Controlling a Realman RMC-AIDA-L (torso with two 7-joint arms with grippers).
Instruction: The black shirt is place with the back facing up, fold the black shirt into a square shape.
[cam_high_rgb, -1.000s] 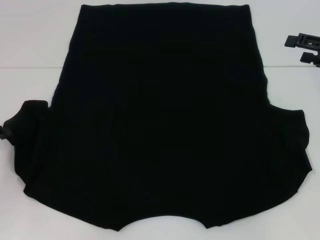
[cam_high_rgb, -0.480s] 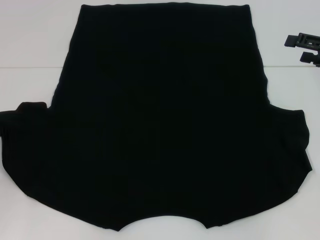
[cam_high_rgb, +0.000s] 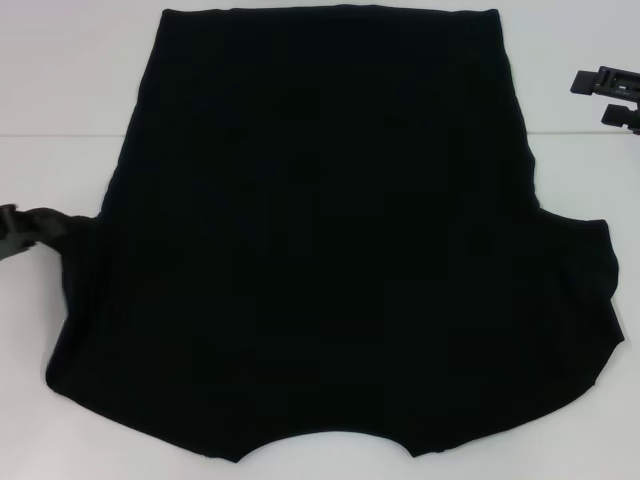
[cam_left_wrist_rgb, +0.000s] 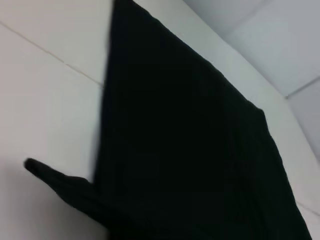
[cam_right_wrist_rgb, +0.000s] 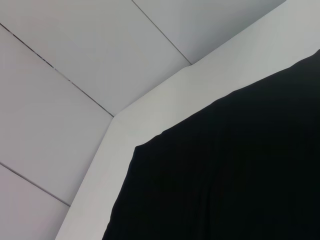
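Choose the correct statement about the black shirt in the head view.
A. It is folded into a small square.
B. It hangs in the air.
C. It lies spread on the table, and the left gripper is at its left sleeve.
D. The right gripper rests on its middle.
C: the black shirt lies spread on the white table, with the left gripper at its left sleeve.

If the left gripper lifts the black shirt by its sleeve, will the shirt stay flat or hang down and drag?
The black shirt is probably floppy: its sleeve already bunches where the left gripper meets it. Lifted there, the rest would likely sag and drag over the white table. It seems unlikely to slide far, since much of it lies flat.
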